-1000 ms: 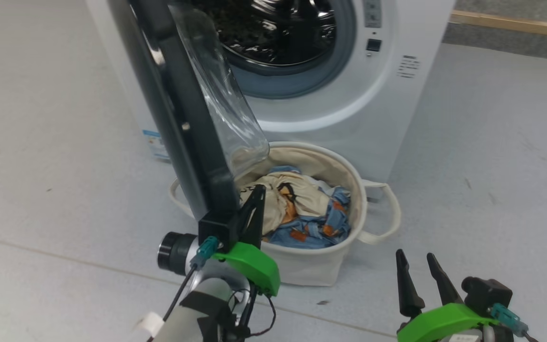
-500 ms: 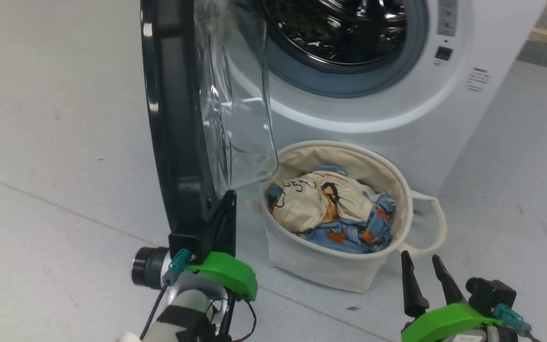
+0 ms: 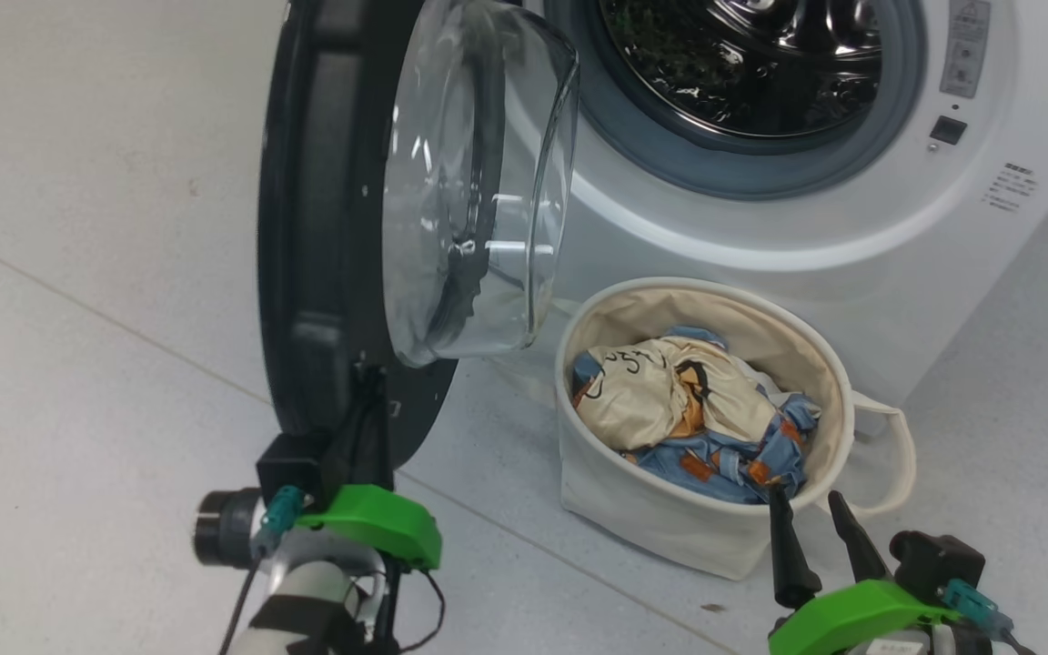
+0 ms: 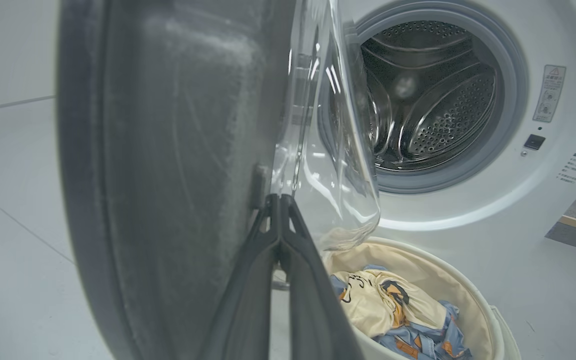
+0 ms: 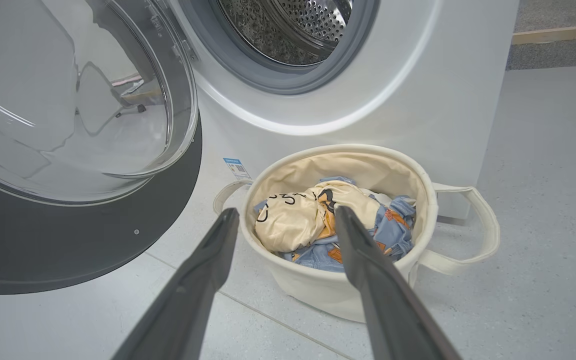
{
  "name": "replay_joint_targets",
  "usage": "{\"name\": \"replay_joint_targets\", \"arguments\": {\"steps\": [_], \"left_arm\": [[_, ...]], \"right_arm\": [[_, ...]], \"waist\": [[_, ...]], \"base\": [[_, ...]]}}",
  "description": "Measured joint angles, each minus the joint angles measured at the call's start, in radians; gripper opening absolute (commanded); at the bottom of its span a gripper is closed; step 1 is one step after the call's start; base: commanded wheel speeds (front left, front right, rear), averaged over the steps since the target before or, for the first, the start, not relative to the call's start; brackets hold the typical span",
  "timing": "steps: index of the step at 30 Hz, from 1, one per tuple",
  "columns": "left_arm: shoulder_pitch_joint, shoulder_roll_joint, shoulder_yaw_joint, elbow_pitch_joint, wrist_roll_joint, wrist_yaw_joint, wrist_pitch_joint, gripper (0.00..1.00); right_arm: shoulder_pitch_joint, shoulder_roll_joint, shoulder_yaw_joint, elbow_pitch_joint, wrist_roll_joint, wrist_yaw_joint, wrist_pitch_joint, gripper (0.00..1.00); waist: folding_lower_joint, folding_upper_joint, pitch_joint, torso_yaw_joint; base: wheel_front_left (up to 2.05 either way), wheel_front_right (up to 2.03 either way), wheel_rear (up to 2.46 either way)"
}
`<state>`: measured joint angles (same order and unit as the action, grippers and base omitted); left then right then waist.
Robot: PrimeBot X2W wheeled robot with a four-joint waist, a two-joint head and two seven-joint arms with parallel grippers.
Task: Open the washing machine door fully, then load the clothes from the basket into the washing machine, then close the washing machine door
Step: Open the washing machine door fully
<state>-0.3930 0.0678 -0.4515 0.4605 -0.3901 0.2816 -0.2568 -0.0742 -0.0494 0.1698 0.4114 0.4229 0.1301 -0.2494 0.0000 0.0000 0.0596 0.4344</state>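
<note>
Standing swung well out from the washing machine (image 3: 851,264), the washing machine door (image 3: 324,227) turns its glass bowl toward the drum mouth. The left fingers (image 3: 365,437), pinched together with nothing between them, rest their tips against the door's inner face near its lower edge. The basket (image 3: 660,537) sits on the floor just before the washer, with the clothes (image 3: 670,409) bundled inside. The right fingers (image 3: 783,555) are spread wide and hover near the basket's rim.

The washing machine (image 3: 760,273) is white, the washing machine door (image 3: 306,227) black-rimmed, the basket (image 3: 660,518) cream; the clothes (image 3: 715,459) are light blue with orange patches (plus cream with black markings).
</note>
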Motion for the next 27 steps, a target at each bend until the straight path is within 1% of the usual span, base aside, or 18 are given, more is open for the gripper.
{"name": "replay_joint_targets", "arguments": {"steps": [4,10,13,16,22,24,25,27], "left_arm": [[-0.006,0.021,0.034,0.009,0.0,0.001,0.0,0.0],[-0.058,0.053,0.088,0.047,-0.018,-0.002,0.0,0.0],[-0.095,0.06,0.12,0.083,-0.04,-0.018,0.0,0.0],[-0.149,0.068,0.159,0.121,-0.057,-0.024,0.0,0.0],[-0.275,0.081,0.251,0.198,-0.096,-0.04,0.0,0.0],[-0.31,0.086,0.283,0.221,-0.098,-0.046,0.0,0.0],[-0.34,0.087,0.317,0.245,-0.105,-0.054,0.0,0.0],[-0.368,0.088,0.344,0.271,-0.106,-0.059,0.0,0.0]], "right_arm": [[-0.002,0.0,0.004,0.002,0.0,0.0,0.0,1.0],[-0.008,0.0,0.004,0.004,-0.021,0.0,0.0,1.0],[-0.028,0.0,0.005,0.009,-0.043,0.0,0.0,1.0],[-0.059,-0.006,0.01,0.01,-0.062,0.0,0.0,1.0],[-0.106,-0.056,0.017,0.016,-0.081,0.0,0.0,1.0],[-0.119,-0.07,0.02,0.018,-0.082,0.0,0.0,1.0],[-0.134,-0.084,0.024,0.019,-0.09,0.0,0.0,1.0],[-0.149,-0.097,0.025,0.019,-0.095,0.0,0.0,1.0]], "waist": [[0.0,0.0,0.004,0.014],[0.0,0.0,0.036,0.033],[0.0,0.0,0.062,0.04],[0.0,0.0,0.098,0.047],[0.0001,0.0,0.186,0.063],[0.0002,0.0,0.215,0.07],[0.0002,0.0,0.243,0.076],[0.0002,0.0,0.269,0.081]], "base": [[0.0,0.0,0.0],[0.0,0.0,0.0],[0.0,0.0,0.0],[0.0,0.0,0.0],[0.0,0.0,0.0],[0.0,0.0,0.0],[0.0,0.0,0.0],[0.0,0.0,0.0]]}}
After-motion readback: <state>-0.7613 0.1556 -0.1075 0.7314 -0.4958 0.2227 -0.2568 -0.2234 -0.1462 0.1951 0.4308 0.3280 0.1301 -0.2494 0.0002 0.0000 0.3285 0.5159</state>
